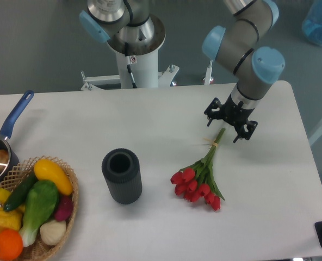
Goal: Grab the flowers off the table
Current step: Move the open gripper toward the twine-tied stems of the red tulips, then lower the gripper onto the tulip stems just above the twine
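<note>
Tulips (pixel 200 184) in a small red bunch lie flat on the white surface (pixel 150 125), right of the dark cylindrical vase (pixel 122 175), stems pointing up toward the gripper (pixel 230 124). Its fingers are spread and empty, straddling the stem tips. Light, soft and easily crushed by the look of it, the bunch is best taken gently at the stems near the yellowish band (pixel 214 143), never at the blooms.

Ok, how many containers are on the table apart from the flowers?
3: a dark ribbed cylinder vase at centre-left of the table, a wicker basket of vegetables at the front left corner, and a blue-handled saucepan at the left edge, partly cut off.
</note>
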`<action>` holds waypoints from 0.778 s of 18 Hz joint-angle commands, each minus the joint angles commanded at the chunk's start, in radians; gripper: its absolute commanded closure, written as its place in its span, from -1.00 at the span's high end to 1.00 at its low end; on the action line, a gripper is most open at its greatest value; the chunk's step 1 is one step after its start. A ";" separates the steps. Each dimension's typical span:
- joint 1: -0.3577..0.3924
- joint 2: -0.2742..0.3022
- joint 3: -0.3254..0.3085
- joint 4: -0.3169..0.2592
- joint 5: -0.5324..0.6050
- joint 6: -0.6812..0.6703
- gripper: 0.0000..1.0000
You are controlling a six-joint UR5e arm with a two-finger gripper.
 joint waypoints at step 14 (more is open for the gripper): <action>-0.051 -0.035 -0.020 0.120 0.000 -0.167 1.00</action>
